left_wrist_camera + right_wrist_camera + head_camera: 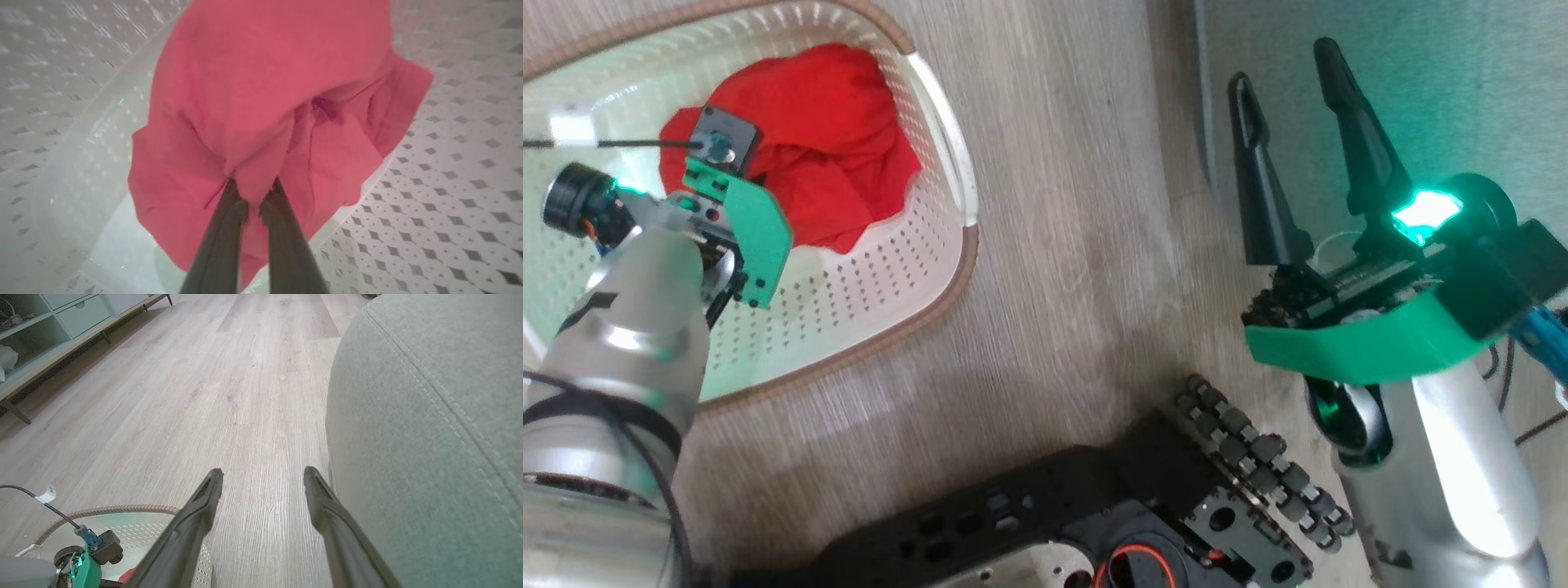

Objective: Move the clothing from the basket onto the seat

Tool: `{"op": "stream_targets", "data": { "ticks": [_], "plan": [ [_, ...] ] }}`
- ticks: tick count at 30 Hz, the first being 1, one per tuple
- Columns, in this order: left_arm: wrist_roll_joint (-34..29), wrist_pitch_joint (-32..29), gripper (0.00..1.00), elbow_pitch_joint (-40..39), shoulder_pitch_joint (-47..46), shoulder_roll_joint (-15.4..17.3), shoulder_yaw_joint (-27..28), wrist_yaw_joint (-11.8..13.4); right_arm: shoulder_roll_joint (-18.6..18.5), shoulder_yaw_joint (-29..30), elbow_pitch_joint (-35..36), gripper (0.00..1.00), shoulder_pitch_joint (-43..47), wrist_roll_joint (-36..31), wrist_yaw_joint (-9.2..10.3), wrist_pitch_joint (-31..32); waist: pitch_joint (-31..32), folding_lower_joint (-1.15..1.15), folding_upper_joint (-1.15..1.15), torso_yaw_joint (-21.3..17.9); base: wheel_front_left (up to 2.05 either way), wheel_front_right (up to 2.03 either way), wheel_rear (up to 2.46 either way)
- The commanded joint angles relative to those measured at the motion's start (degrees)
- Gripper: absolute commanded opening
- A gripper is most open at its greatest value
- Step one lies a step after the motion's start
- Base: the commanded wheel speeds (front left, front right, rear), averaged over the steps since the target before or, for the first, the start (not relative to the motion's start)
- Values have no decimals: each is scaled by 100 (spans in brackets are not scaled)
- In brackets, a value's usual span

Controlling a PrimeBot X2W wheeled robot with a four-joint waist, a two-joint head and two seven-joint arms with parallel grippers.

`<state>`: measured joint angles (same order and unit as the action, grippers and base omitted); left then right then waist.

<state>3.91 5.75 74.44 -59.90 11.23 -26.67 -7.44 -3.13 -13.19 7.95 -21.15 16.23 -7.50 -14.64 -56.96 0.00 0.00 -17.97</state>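
**Clothing pinched inside the basket by the left gripper**

A pale wood-plank floor [1078,245] is spread across most of the head view. The grey-green seat [429,437] is seen down the right side of the right wrist view, with a stitched seam running along its rounded edge. In the head view it is found in the upper right corner.

The cream basket [964,269], perforated and rimmed in brown, is set on the floor at the upper left of the head view, well apart from the seat. The clothing [265,81], bright red and crumpled, is contained within the basket, toward its upper part in the head view.

A fold of the clothing is pinched between the nearly closed fingers of the left gripper [253,188], at the bottom centre of the left wrist view. The right gripper [1284,61] is held with its fingers spread wide at the right of the head view, just beside the seat's edge.
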Motion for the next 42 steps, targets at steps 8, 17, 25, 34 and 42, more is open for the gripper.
{"op": "stream_targets", "data": {
  "ticks": [8, 17, 25, 34, 42],
  "plan": [
    [890, 735, 0, -231, 732, -79, -394, -4, 25, 76, -371, 100, 90, -295, 1, -36, 1279, 0, 0, 409, 0, 0, 0],
    [1702, 919, 0, -1036, 1329, -134, -623, -4, 25, 196, -797, 100, 233, -380, 1, -36, 2484, 0, 0, 791, 0, 0, 0],
    [1943, 923, 0, -2421, 2082, 42, -61, 5, 25, 298, -1129, 100, 508, -469, 1, -36, 3459, 0, 0, 1077, 0, 0, 0],
    [1599, 924, 0, -3899, 3054, -229, 936, 81, 25, 465, -1338, 100, 926, -514, 1, -36, 4407, 0, 0, 1346, 0, 0, 0],
    [1272, 924, 0, -5123, 3898, -546, 1733, 81, 25, 466, -1383, 100, 1217, -512, 1, -36, 4885, 0, 0, 1524, 0, 0, 0]
  ]
}}
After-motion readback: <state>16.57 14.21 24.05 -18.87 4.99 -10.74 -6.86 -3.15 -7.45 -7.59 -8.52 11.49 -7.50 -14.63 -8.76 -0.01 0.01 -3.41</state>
